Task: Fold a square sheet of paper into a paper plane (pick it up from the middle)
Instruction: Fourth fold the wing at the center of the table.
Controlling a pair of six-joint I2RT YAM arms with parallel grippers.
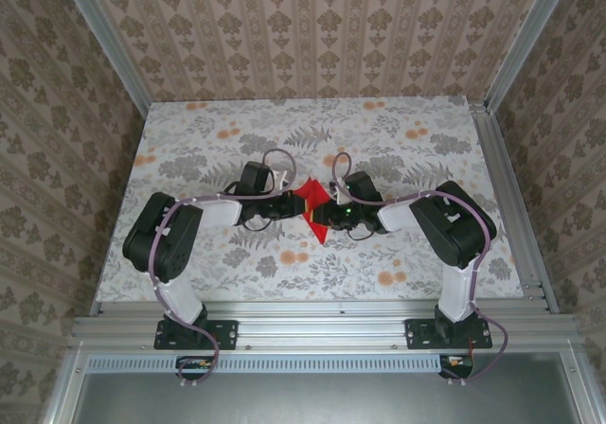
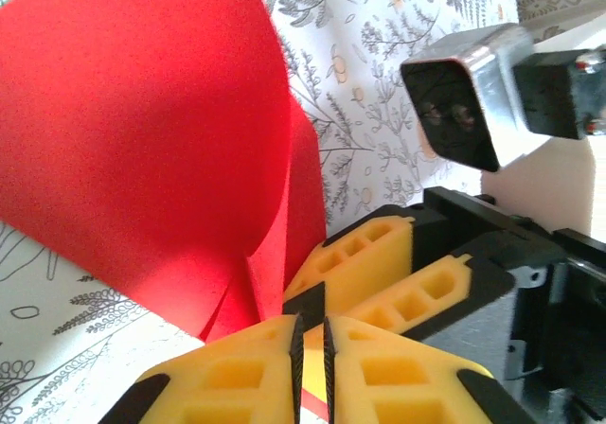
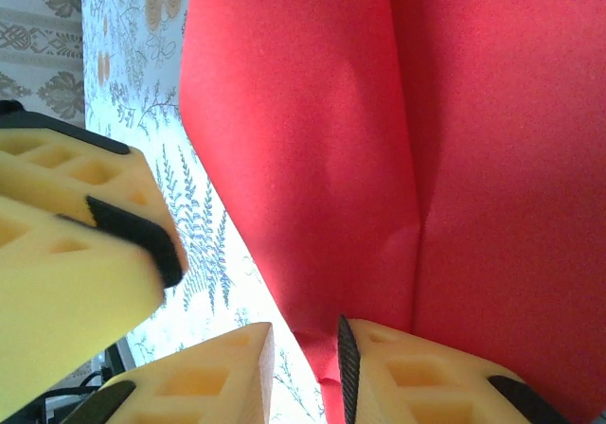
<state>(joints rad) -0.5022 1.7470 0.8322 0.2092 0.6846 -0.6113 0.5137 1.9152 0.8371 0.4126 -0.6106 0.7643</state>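
Note:
The square sheet of paper [image 1: 311, 202] is bright red, creased and partly folded, standing up off the floral table between my two grippers at mid-table. In the left wrist view the paper [image 2: 142, 140] curves up on the left, its folded layers ending just left of my left gripper [image 2: 312, 348]. Those jaws stand a thin slit apart with no paper pinched. My right gripper [image 3: 308, 367] is open; the paper [image 3: 379, 140] drops its lower tip into the gap, against the right-hand pad. The grippers [image 1: 289, 204] [image 1: 320, 218] nearly touch.
The floral tablecloth [image 1: 398, 150] spreads free around the arms. Aluminium rails [image 1: 511, 206] edge the table's sides and front, and wallpapered walls rise behind. The right arm's wrist camera [image 2: 464, 102] hangs close above its yellow fingers [image 2: 369, 254].

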